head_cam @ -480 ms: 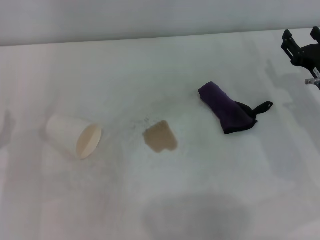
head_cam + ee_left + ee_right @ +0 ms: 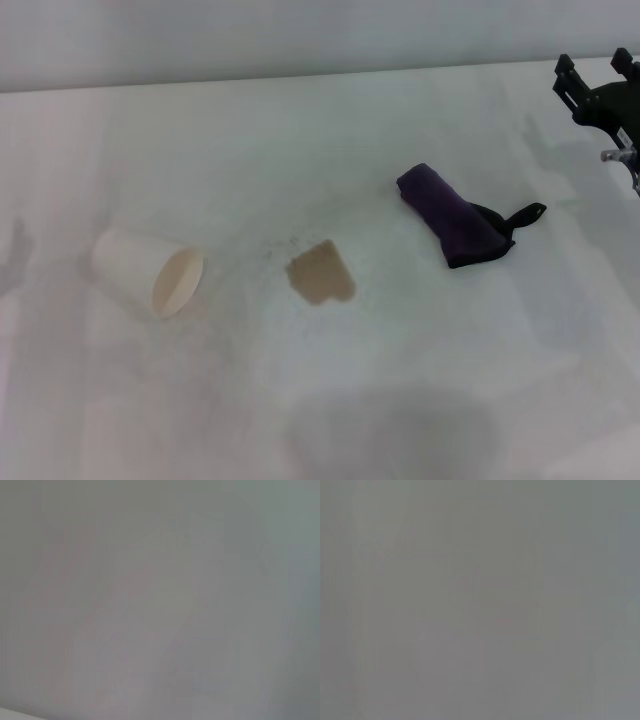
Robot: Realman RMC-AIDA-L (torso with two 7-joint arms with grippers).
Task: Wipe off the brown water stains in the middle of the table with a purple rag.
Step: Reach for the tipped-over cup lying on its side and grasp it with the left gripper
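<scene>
A small tan-brown water stain (image 2: pixel 320 273) lies near the middle of the white table (image 2: pixel 300 150), with tiny dark specks just beyond it. The dark purple rag (image 2: pixel 453 217), rolled, with a black edge and loop tag, lies to the right of the stain. My right gripper (image 2: pixel 597 68) is at the far right edge of the head view, above and beyond the rag, its two black fingers apart and empty. My left gripper is out of view. Both wrist views show only plain grey.
A cream paper cup (image 2: pixel 150 272) lies on its side at the left, its mouth facing the stain. A grey shadow falls on the table's near edge.
My right gripper has moved a little left and farther into the head view. The rag, stain and cup have not moved.
</scene>
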